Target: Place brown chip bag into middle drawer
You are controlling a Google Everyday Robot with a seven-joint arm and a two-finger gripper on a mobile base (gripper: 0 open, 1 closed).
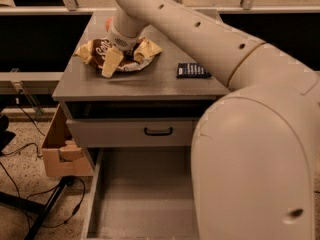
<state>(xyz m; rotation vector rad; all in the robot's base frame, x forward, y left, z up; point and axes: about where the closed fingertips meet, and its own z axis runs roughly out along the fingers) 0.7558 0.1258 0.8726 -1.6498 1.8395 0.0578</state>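
Grey cabinet top [150, 84], hand [114, 59] down on brown chip bag [143, 50], grip unclear, middle drawer [145, 194] open below.

White script on brown chip bag [102, 50] — under the gripper [114, 60] — is unreadable.

Dim warm light, jaws at brown chip bag [102, 49]

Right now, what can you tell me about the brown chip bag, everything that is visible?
The brown chip bag is a crinkled, shiny-looking dark-brown packet with tan-yellow ends and white script lettering. It lies spread out on the back left of the grey cabinet top, not in the open drawer below. The gripper sits on its middle and hides part of it.
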